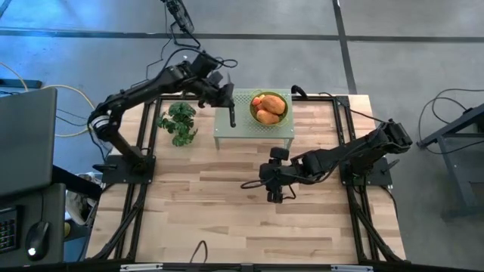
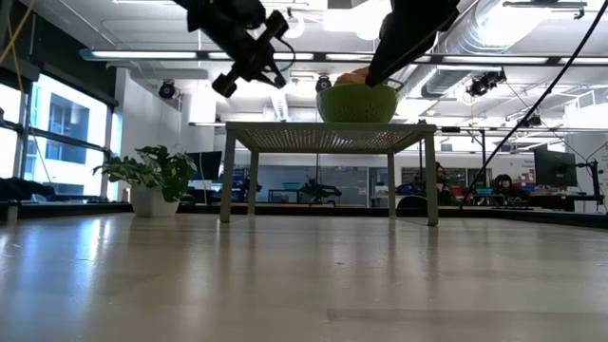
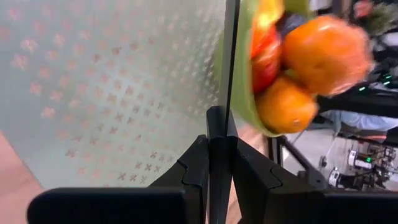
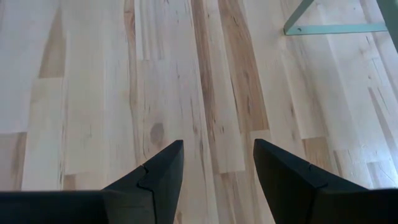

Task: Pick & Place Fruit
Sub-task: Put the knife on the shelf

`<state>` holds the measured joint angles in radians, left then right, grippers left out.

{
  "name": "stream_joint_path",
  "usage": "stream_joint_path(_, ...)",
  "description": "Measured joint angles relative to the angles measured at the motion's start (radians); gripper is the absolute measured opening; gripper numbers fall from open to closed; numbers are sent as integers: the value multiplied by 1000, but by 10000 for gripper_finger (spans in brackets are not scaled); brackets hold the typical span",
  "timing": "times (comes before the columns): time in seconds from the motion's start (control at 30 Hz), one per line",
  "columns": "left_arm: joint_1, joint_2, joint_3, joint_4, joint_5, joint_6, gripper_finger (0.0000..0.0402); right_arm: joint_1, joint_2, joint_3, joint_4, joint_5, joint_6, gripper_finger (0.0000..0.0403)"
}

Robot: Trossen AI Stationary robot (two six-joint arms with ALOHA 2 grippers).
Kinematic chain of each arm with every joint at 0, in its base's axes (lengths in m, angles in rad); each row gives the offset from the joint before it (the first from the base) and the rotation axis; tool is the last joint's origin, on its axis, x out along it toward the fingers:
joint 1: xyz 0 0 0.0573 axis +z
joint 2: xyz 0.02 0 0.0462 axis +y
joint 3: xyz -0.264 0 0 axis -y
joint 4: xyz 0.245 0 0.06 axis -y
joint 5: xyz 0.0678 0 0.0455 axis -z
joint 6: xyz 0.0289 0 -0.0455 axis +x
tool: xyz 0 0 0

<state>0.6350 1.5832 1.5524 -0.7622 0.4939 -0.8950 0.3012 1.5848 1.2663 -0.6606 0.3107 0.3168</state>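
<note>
high view: fruit (image 1: pixel 268 107) sits piled in a green bowl (image 1: pixel 280 119) on the pale green perforated stand (image 1: pixel 238 130) at the far side of the wooden table (image 1: pixel 227 219). two orange ovals on top, a bit of red at the bowl's far-left edge. left gripper (image 1: pixel 230 113) is over the stand's left part, just beside the bowl, with a thin dark blade-like thing (image 1: pixel 231 115) pointing toward the near edge. green leafy bunch (image 1: pixel 179 123) lies on the table left of the stand. right gripper (image 1: pixel 275 181) hangs over bare table in front of the stand, well apart from the bowl

low view: stand (image 2: pixel 328 138) on four legs, bowl (image 2: pixel 356 103) on top at right, orange fruit (image 2: pixel 351 79) just showing above the rim. left gripper (image 2: pixel 249 66) is up above the stand's left end. a dark arm comes down in front of the bowl; can't tell which arm from here. potted-looking green bunch (image 2: pixel 152 171) at left

left wrist view: left jaws closed tight on the thin dark blade (image 3: pixel 231 62), which runs out over the stand surface (image 3: pixel 112 87) right along the bowl rim (image 3: pixel 239 93). fruit (image 3: pixel 311 68) in the bowl: two big orange ones, red one beside them, something dark behind

right wrist view: right fingers (image 4: pixel 155 171) parted, nothing between them, only bare tabletop (image 4: pixel 93 74) below; stand's corner (image 4: pixel 323 25) off to one side
</note>
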Motion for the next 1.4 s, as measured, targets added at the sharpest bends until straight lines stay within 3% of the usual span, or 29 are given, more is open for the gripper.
stream_joint_path(0.2,0,74,31,-35,78,8,46,0,0,0,0,0,0,187)
stream_joint_path(0.53,39,124,31,-137,94,55,46,0,0,0,3,0,0,187)
stream_joint_path(0.9,61,170,31,-139,87,55,46,0,0,0,19,0,0,188)
stream_joint_path(1.4,72,232,31,-127,170,53,49,0,0,0,20,0,0,188)
